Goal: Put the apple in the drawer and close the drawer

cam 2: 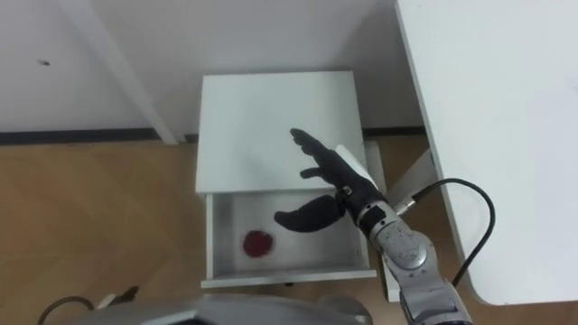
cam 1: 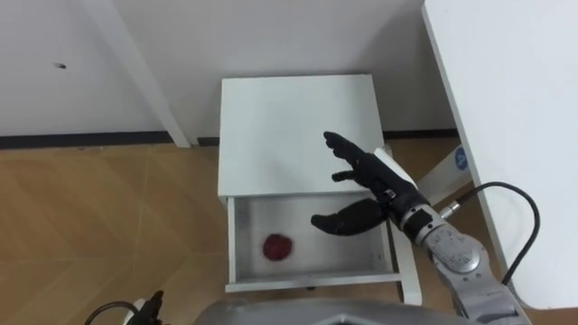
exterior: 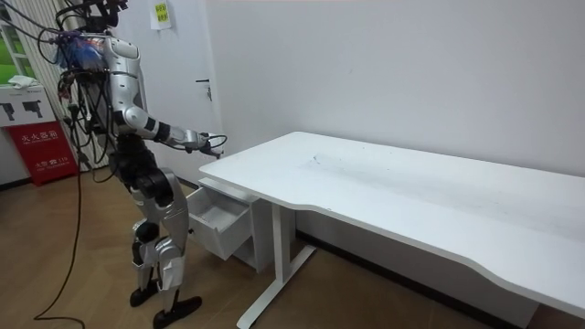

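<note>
The right hand [cam 1: 366,185] hovers with fingers spread and thumb swung out, holding nothing. The apple [cam 1: 277,247] lies below and to the left of its thumb, apart from it, on the floor of the open drawer [cam 1: 312,283]. The cabinet top [cam 1: 271,126] lies under the fingertips. The apple looks firm, smooth and likely to roll, so a gentle shove suits. The drawer is stiff, and the middle of its front panel is probably the best place to push. The left hand [cam 1: 153,302] sits far down-left.
</note>
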`<state>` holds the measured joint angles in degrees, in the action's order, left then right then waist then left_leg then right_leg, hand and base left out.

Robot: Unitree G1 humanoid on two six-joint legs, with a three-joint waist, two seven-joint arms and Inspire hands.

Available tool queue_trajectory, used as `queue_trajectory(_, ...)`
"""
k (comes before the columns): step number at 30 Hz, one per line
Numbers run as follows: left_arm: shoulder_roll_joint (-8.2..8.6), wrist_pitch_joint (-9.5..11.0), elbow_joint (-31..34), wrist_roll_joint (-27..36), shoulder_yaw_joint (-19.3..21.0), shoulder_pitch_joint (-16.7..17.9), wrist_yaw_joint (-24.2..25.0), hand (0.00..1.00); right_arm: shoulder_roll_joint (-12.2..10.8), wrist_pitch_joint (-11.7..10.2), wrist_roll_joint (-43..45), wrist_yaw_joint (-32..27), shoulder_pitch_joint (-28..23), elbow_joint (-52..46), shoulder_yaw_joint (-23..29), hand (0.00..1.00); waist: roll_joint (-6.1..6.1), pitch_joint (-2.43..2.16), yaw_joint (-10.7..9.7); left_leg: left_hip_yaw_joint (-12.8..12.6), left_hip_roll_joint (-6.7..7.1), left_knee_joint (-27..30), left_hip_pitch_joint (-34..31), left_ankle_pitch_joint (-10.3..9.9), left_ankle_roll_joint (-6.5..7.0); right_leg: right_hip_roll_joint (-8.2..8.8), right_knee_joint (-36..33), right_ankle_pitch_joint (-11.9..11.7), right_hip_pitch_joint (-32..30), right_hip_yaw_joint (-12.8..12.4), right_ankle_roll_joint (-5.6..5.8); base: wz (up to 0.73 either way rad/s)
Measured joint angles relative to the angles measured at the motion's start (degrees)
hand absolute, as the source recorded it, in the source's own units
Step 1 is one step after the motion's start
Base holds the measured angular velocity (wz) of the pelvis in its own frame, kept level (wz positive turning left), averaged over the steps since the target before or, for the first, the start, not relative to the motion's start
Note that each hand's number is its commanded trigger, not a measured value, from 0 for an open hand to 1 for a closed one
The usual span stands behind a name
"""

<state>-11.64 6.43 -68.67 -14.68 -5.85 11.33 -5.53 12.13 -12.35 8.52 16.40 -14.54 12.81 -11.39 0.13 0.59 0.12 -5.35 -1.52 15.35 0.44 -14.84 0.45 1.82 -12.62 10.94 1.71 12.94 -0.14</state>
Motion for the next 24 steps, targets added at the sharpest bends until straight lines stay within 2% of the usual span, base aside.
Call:
queue_trajectory(11,-0.01,0.1,0.0,0.0,0.1,-0.2,0.5,0.0,0.2,0.0,0.8,1.4,0.0,0.0,0.0,0.0,-0.25,-0.11,0.0,0.7,0.16,0.5,-0.5,0.0,0.06,0.21,-0.1,0.0,0.2,0.4,0.04,0.03)
queue_trajectory(15,-0.01,0.1,0.0,0.0,0.1,-0.9,1.2,0.0,0.5,0.1,0.9,1.9,0.0,0.0,0.2,0.0,-0.22,-0.14,0.0,1.3,0.28,2.8,-2.5,-0.4,0.53,0.66,-1.0,0.4,-0.7,1.5,0.36,0.18)
queue_trajectory(17,-0.01,0.1,0.0,0.0,0.1,-1.1,1.3,0.0,0.6,0.5,0.8,1.9,0.0,0.0,0.5,0.0,0.0,0.01,-0.1,1.4,0.5,4.4,-3.5,-0.7,1.02,1.16,-2.1,0.9,-1.0,2.2,0.66,0.24)
queue_trajectory(18,0.0,0.1,0.1,0.0,0.0,-1.1,1.5,0.0,0.7,0.7,0.9,2.0,0.0,0.0,0.9,0.0,0.35,0.2,-0.6,1.3,0.56,5.3,-4.1,-1.4,1.33,1.53,-2.9,1.4,-1.0,2.9,0.98,0.25)
queue_trajectory(20,0.02,0.2,0.0,0.0,0.1,-0.9,1.9,0.0,1.1,1.2,0.9,1.8,0.1,-0.1,1.5,0.0,0.46,0.26,-0.4,0.7,1.3,6.2,-4.3,-2.0,1.97,2.81,-6.2,2.8,-2.2,2.9,1.55,0.12)
queue_trajectory(22,0.02,0.3,-1.0,0.2,0.2,-1.8,2.5,0.0,1.6,1.4,1.0,1.8,0.3,0.1,2.8,0.0,0.57,0.38,-0.6,0.5,2.36,8.5,-5.3,-3.1,3.24,5.56,-15.1,4.2,-5.9,2.9,2.43,0.14)
queue_trajectory(23,0.0,0.4,-1.7,0.2,0.2,-2.3,2.6,0.0,1.6,1.7,1.0,1.8,0.4,0.1,3.1,0.0,0.64,0.37,-0.5,0.3,2.6,9.0,-5.4,-3.2,3.5,6.43,-18.3,4.2,-7.1,3.0,2.42,0.37)
queue_trajectory(24,-0.38,0.6,-2.6,0.5,0.3,-3.3,2.8,0.0,1.6,1.8,0.8,1.8,0.5,0.0,3.6,0.0,0.17,0.41,-1.0,-0.3,3.0,10.3,-5.9,-3.8,4.37,8.64,-25.4,4.0,-10.2,2.7,2.44,0.25)
